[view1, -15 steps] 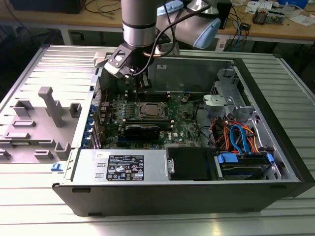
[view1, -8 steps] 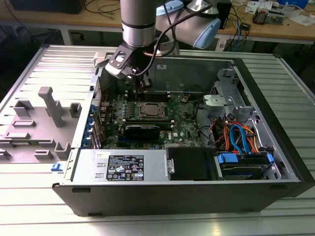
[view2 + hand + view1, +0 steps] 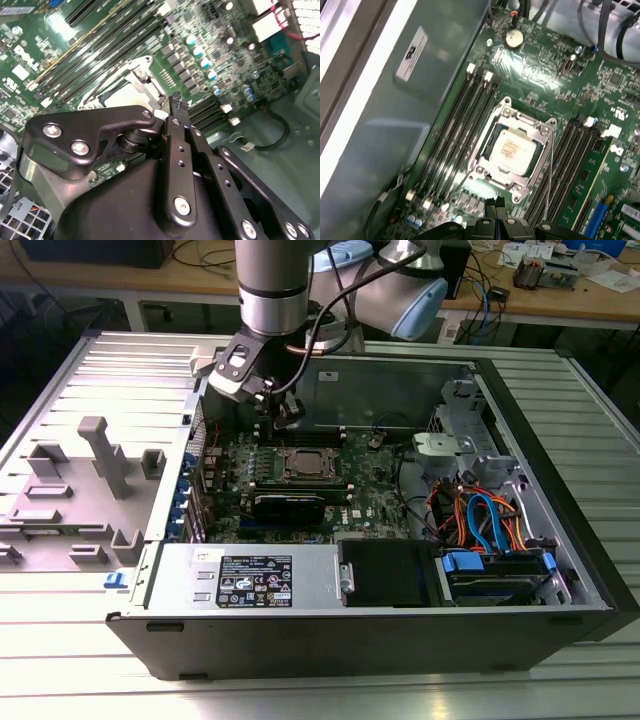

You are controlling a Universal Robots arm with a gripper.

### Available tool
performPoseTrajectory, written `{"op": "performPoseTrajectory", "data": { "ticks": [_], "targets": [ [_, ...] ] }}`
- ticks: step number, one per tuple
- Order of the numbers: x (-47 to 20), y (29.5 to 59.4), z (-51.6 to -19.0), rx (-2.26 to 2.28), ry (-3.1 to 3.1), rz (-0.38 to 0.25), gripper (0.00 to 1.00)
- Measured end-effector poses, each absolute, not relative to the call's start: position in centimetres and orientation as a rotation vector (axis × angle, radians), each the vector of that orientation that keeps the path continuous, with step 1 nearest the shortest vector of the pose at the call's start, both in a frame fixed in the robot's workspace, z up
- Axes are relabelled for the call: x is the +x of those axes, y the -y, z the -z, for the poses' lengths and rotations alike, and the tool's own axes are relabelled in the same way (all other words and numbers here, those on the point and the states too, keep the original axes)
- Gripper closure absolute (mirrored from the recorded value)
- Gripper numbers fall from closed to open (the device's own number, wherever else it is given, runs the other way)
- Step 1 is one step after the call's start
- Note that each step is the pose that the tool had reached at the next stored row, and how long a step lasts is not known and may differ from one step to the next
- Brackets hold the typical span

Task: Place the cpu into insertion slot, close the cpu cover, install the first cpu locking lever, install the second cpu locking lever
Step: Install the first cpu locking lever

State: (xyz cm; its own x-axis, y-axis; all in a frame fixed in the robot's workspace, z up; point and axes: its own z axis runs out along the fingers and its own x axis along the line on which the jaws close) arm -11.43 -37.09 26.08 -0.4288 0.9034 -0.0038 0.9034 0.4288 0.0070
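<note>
Judging from how things lie, the step in hand is the first locking lever. The open computer case lies on its side, and the green motherboard covers its floor. The gripper hangs over the board with its jaws together and nothing between them, just off the insertion slot on the side toward the case's back wall. The cpu cover lies flat on the slot and the cpu shows through its window, in the middle of the board between the memory slots. A thin wire lever runs along one edge of the cover. It probably wants a steady push down and then sideways under its hook, with no scraping of the board. In the second wrist view the gripper's own body hides most of the slot. I cannot tell whether either lever is latched.
</note>
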Motion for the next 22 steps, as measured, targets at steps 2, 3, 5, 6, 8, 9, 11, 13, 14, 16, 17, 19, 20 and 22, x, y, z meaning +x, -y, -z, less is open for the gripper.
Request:
{"op": "performPoseTrajectory", "data": {
  "ticks": [2, 3, 5, 6, 8, 9, 11, 13, 14, 16, 17, 19, 20, 22],
  "targets": [
    [-12.1, 37.1, -26.1, 1.675, -2.65, -0.006, 0.89],
    [-12.2, 37.1, -26.1, 1.674, -2.65, -0.006, 0.89],
    [-12.3, 37.1, -26.1, 1.624, -2.681, -0.006, 0.89],
    [-12.3, 37.1, -26.1, 1.611, -2.689, -0.006, 0.89],
    [-12.4, 37.1, -26.2, 1.589, -2.702, -0.006, 0.89],
    [-12.4, 37.1, -26.3, 1.58, -2.708, -0.006, 0.89],
    [-12.4, 37.1, -26.5, 1.568, -2.715, -0.006, 0.89],
    [-12.4, 37.1, -26.9, 1.557, -2.721, -0.006, 0.89],
    [-12.4, 37.1, -27.1, 1.553, -2.723, -0.006, 0.89],
    [-12.4, 37.1, -27.3, 1.534, -2.734, -0.007, 0.89],
    [-12.4, 37.1, -27.3, 1.514, -2.745, -0.007, 0.89],
    [-12.4, 37.1, -27.4, 1.449, -2.78, -0.007, 0.89],
    [-12.4, 37.1, -27.4, 1.409, -2.801, -0.007, 0.89],
    [-12.4, 37.1, -27.4, 1.359, -2.825, -0.007, 0.89]
  ]
}}
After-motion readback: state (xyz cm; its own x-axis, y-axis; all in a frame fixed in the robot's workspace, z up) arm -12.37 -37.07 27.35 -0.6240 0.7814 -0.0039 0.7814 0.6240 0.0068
